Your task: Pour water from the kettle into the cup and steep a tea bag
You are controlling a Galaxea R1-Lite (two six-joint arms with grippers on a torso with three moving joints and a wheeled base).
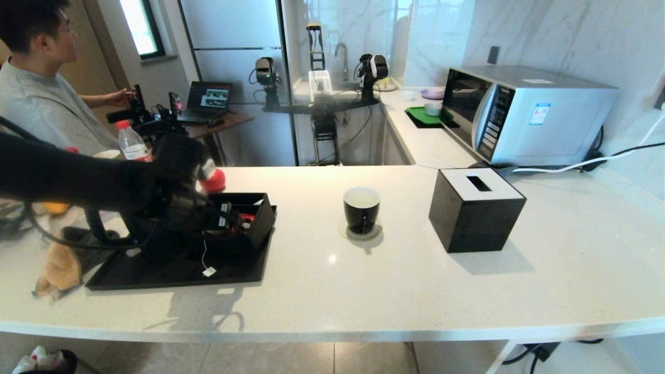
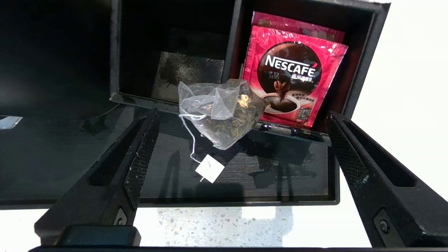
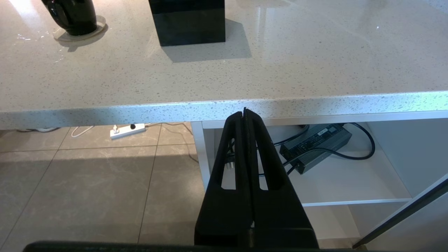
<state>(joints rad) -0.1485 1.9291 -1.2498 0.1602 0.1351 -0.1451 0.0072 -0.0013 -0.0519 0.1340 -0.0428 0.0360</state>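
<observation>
— Where does the tea bag [image 2: 224,115] lie from your left tool [image 2: 241,154]?

— Straight ahead, between my two widely spread fingers, which hold nothing. It is draped over the front lip of the black organiser box [image 2: 364,52] on the tray [image 2: 70,168]. Its string runs towards me, ending at the paper tag [image 2: 209,168]. My right tool [image 3: 245,115] is pressed shut below the worktop [image 1: 415,291] edge.

— Any writing?

— "NESCAFÉ" on the red packet [image 2: 297,70] behind. The cup [image 1: 361,209] stands well apart.
</observation>
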